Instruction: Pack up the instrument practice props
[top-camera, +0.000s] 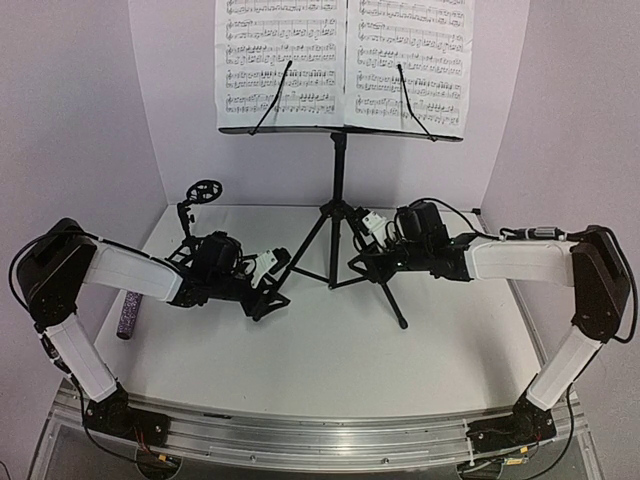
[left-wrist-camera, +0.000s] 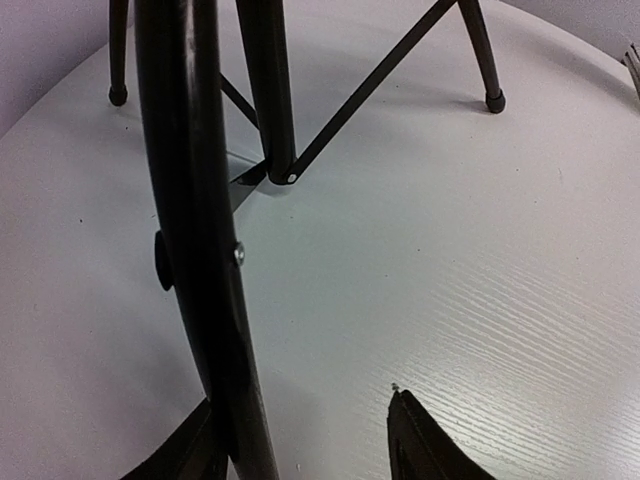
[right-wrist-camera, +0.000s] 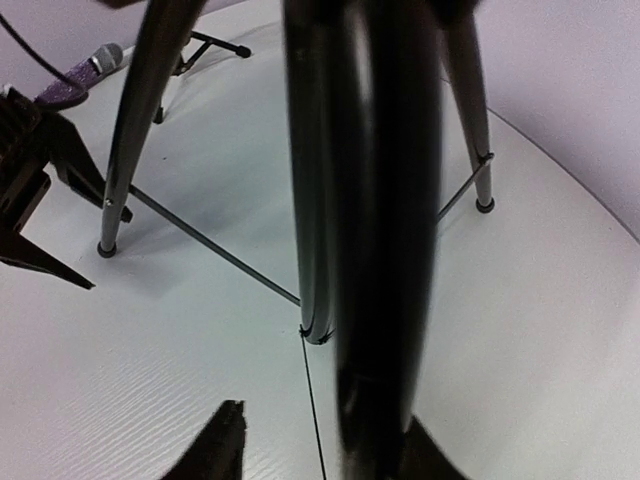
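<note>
Microphone (top-camera: 129, 318) lies flat at the left edge of the table (top-camera: 330, 370). Left gripper (top-camera: 268, 293) and right gripper (top-camera: 361, 264), jaws spread, each straddle 1 leg of the upright music stand (top-camera: 339, 170) at table centre; behind, 2 sheet-music pages (top-camera: 285, 60) rest on its desk

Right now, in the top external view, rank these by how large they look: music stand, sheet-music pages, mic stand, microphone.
1. music stand
2. sheet-music pages
3. mic stand and microphone: similar, unranked; the left arm hides part of the microphone.
</note>
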